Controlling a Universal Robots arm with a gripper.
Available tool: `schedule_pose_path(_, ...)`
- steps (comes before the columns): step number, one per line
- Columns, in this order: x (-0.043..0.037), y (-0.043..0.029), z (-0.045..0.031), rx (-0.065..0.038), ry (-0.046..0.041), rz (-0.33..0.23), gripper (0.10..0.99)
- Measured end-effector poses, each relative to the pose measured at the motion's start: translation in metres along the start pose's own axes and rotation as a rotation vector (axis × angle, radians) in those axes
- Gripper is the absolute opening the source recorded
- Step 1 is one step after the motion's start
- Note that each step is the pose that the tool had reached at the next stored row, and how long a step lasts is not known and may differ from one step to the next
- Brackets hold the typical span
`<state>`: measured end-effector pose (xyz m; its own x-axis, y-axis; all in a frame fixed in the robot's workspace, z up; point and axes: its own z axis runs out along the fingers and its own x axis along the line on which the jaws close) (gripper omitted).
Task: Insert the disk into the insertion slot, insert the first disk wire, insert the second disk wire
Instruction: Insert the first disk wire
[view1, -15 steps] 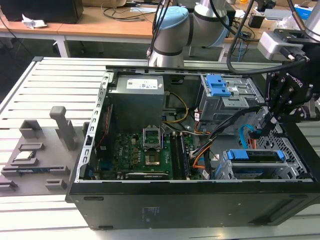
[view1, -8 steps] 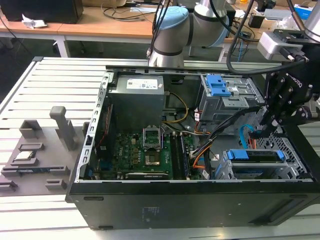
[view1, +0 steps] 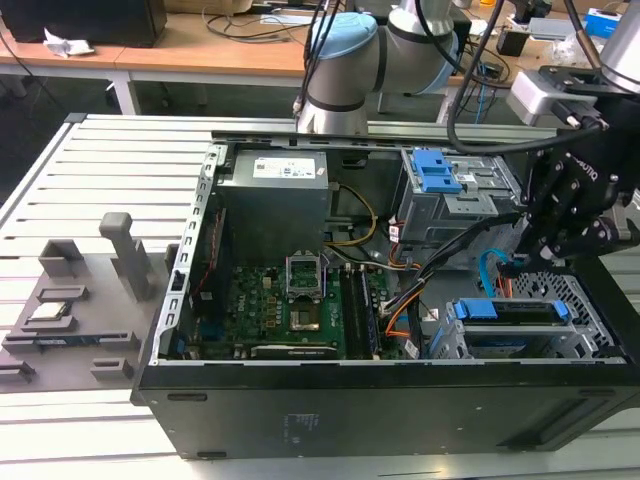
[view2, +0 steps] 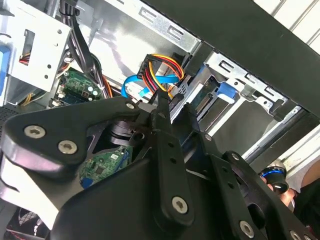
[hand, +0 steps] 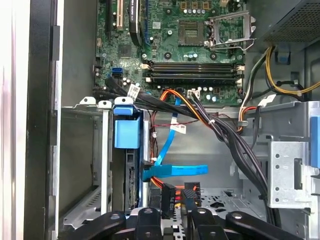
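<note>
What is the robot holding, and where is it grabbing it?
It seems to pinch the black plug on the coloured wires by its sides, between the fingers. The contact itself is partly hidden.

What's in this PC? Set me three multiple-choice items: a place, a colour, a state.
1. The disk sits:
A) on the motherboard
B) in the low cage
C) on the table
2. The flat cable by the disk is:
A) blue
B) green
C) white
3. The case is:
A) shut
B) upright
C) open, on its side

Answers:
1. B, it lies between the cage's walls.
2. A, it shows blue in the first wrist view.
3. C, its inside lies bare in the exterior view.
</note>
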<state>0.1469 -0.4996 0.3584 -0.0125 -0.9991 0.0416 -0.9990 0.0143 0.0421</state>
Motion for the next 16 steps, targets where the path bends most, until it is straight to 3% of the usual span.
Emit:
schedule_pose_path(3,0.0,0.0003,0.003,0.0,0.0092,0.0,0.302)
schedule_pose_path(7,-0.0001,0.0003,0.0031,0.0,0.0119,0.001,0.302)
schedule_pose_path(8,-0.0001,0.0003,0.0031,0.0,0.0128,0.001,0.286)
schedule_pose_path(10,-0.0001,0.0003,0.0031,0.0,0.0156,0.001,0.165)
schedule_pose_path(12,0.0001,0.0003,0.0031,0.0,0.0175,0.001,0.165)
schedule_pose_path(16,0.0096,0.0002,0.0036,0.0,0.0183,0.001,0.165)
